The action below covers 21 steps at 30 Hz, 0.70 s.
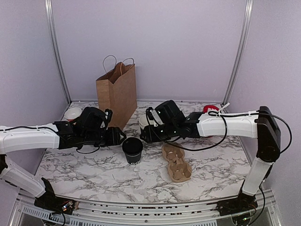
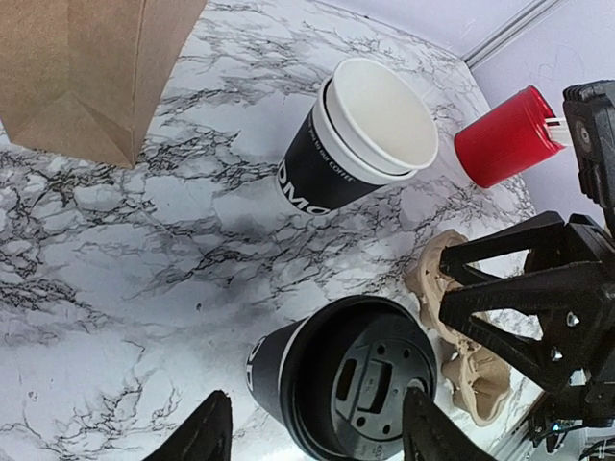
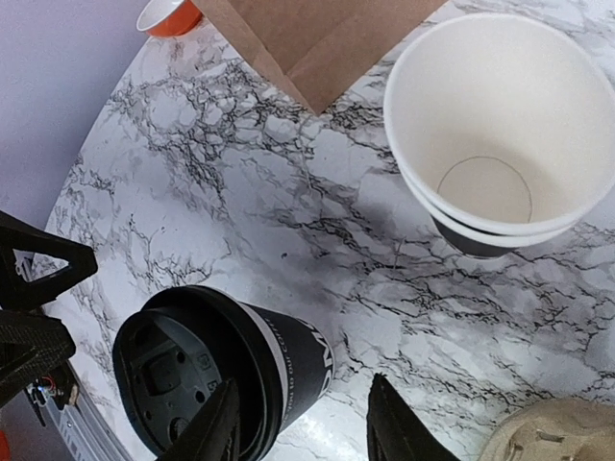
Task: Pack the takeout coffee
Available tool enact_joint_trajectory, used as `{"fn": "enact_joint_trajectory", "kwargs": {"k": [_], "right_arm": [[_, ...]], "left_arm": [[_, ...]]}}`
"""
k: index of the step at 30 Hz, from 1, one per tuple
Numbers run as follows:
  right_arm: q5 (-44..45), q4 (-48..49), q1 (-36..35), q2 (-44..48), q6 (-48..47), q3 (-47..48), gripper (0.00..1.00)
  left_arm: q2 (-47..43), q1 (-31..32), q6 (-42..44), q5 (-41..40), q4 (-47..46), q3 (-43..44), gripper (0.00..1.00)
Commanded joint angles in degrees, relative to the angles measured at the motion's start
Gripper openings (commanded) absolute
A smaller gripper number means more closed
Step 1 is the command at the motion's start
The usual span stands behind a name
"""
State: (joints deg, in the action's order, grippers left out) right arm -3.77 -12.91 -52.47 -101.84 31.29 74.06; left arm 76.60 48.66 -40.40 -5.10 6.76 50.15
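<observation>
The takeout coffee [image 1: 132,149], a small black cup with white lettering and a black lid in its mouth, stands upright on the marble table between the two arms. My left gripper [image 1: 121,136] hovers at its left side. In the left wrist view the coffee [image 2: 360,384] lies between the spread fingers of that gripper [image 2: 317,427]; one finger overlaps the lid's edge and the other stands apart from the cup wall. My right gripper [image 1: 142,135] hangs open just right of the cup. In the right wrist view this gripper [image 3: 306,427] has one finger over the cup's [image 3: 221,370] rim and holds nothing.
A brown paper bag [image 1: 117,92] stands open behind the cup. A lidless stack of white-rimmed black cups [image 2: 370,134] sits by the right wrist, with a red cup [image 1: 210,108] further right. A cardboard cup carrier [image 1: 176,163] lies right of the coffee. A small bowl [image 1: 73,113] is at back left.
</observation>
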Motion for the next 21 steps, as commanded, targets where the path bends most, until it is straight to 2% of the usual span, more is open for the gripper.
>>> {"fn": "enact_joint_trajectory", "kwargs": {"k": [1, 8, 21], "right_arm": [[-2.81, 2.01, 0.68, -2.42, -1.29, 2.12, 0.43], [-3.48, 2.65, 0.66, -2.75, -0.42, 0.86, 0.42], [-4.36, 3.61, 0.7, -1.83, 0.31, -2.23, 0.41]], "left_arm": [[-1.1, -0.32, -2.38, -1.56, 2.02, -3.23, 0.6], [-1.03, -1.73, -2.74, -2.92, 2.03, -3.43, 0.59], [3.33, -2.26, -1.17, 1.3, 0.61, -1.85, 0.59]]}}
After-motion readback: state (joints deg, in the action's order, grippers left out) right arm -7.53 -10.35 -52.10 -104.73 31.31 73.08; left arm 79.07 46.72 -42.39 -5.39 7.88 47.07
